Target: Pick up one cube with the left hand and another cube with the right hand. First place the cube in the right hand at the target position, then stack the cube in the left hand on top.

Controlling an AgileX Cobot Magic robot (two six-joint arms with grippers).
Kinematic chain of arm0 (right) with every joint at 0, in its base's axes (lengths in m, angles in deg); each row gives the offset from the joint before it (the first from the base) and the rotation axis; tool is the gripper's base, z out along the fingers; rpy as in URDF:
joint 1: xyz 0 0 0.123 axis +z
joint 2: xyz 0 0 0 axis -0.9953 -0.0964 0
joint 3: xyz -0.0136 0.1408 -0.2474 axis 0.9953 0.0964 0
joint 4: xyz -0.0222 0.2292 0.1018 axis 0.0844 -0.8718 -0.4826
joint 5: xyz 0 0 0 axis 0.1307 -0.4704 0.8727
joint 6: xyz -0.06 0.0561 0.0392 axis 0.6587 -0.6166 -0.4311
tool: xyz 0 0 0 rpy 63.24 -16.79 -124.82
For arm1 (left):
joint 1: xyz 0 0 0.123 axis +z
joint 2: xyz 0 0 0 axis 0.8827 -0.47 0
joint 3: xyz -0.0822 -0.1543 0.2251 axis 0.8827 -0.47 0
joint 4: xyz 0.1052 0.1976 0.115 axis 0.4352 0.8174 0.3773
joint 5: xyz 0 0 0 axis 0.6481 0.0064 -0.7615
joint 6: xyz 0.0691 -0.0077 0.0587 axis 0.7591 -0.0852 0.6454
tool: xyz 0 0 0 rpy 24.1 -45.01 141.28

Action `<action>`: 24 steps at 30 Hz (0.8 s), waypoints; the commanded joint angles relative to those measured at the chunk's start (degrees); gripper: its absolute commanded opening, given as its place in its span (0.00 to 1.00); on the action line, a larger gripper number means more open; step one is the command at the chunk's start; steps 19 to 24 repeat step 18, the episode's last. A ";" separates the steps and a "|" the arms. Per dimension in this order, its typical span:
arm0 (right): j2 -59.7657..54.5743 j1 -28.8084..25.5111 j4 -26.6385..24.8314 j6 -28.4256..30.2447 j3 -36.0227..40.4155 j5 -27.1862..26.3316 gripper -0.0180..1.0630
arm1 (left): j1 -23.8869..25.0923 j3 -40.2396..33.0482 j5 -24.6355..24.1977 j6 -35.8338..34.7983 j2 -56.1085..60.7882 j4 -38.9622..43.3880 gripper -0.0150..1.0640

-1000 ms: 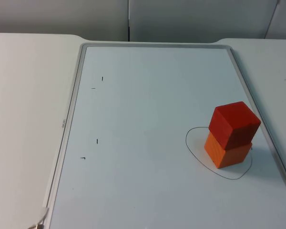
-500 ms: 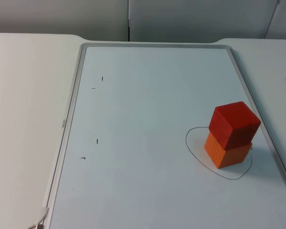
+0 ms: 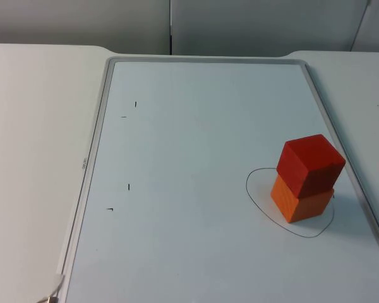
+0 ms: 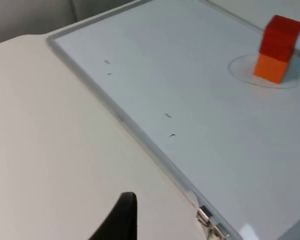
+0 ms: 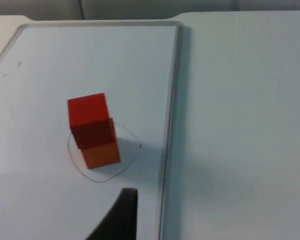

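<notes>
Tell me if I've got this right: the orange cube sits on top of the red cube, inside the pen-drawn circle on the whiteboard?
Not quite: the order is reversed. The top view shows the red cube sitting on top of the orange cube. The rest holds: the stack stands inside the pen-drawn circle on the whiteboard.

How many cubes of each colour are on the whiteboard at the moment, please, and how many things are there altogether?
Red cube: 1, stacked on the orange one
Orange cube: 1, inside the drawn outline
Whiteboard: 1
Total: 3 things, 2 of them cubes
</notes>
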 commanded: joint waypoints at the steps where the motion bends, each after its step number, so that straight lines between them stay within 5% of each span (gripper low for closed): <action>1: 0.27 -1.67 0.00 0.05 0.46 -0.41 0.99 | 3.21 -0.22 0.50 -0.42 0.24 -0.03 0.99; 15: 0.27 -1.90 0.00 0.05 0.46 -0.41 0.99 | 24.65 -0.22 0.50 -0.42 0.24 -0.03 0.99; 24: 0.27 -1.90 0.00 0.05 0.46 -0.41 0.99 | 27.11 -0.22 0.50 -0.42 0.24 -0.03 0.99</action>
